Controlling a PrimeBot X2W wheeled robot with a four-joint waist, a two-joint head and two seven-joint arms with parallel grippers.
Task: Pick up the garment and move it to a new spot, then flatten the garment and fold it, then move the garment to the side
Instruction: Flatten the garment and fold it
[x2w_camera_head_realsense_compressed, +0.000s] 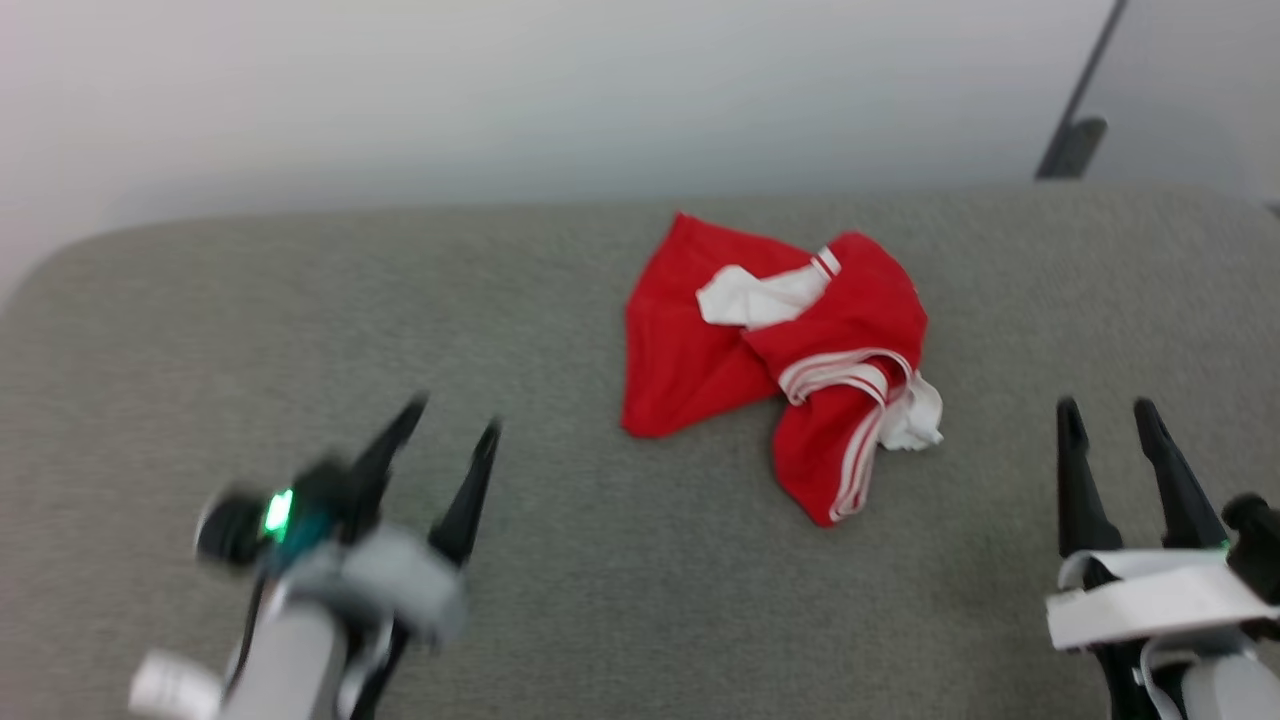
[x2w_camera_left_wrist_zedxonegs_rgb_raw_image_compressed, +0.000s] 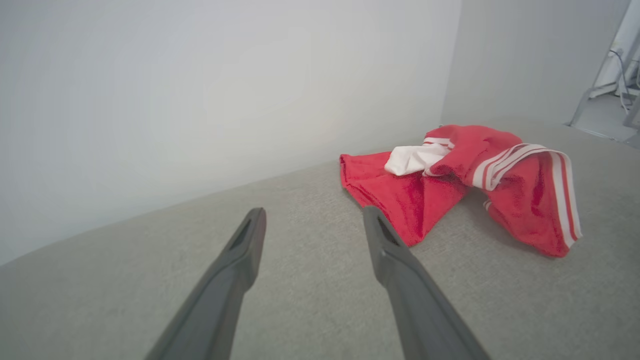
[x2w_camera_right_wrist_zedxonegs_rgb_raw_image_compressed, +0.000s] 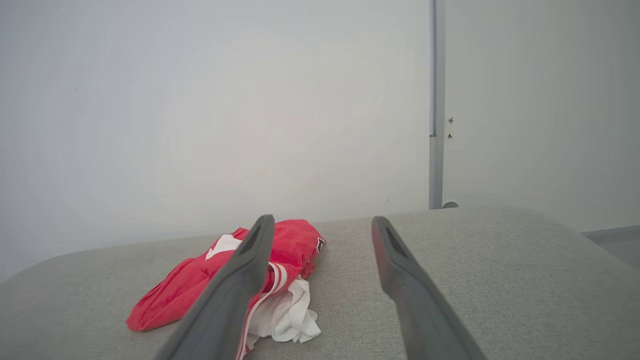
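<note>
- We are logging the garment (x2w_camera_head_realsense_compressed: 780, 345) as lying crumpled on the grey padded surface (x2w_camera_head_realsense_compressed: 300, 330). It is right of centre and toward the far edge, close to the pale wall (x2w_camera_head_realsense_compressed: 500, 100), and nothing is touching it.
- The left gripper (x2w_camera_head_realsense_compressed: 452, 418) is hovering at the near left, well apart from the cloth, with its fingers spread and holding nothing.
- The right gripper (x2w_camera_head_realsense_compressed: 1106, 408) is hovering at the near right, with its fingers likewise parted and empty.
- Risk (our judgement): the shirt is bunched in overlapping layers, so a pinch may end up catching only one loose fold or the white flap (x2w_camera_head_realsense_compressed: 915, 415) at its near right. The rest would then be trailing, dragging or slipping free during the move.
- Risk: fingers coming down steeply may be digging into the soft surface and snagging its weave rather than sliding under the fabric.
- Risk: with the bundle sitting so close to the far edge, a push instead of a clean grasp could be shoving it against the wall.
- Hard to read: we are seeing no printed number, and collar, sleeves and hem are not separable in the heap.
- A small dark mark (x2w_camera_right_wrist_zedxonegs_rgb_raw_image_compressed: 320, 244) is showing on the red cloth in the right wrist view, too small to identify.
- The left gripper is blurring in the head view. In the right wrist view that arm's own finger is covering part of the garment.
</note>
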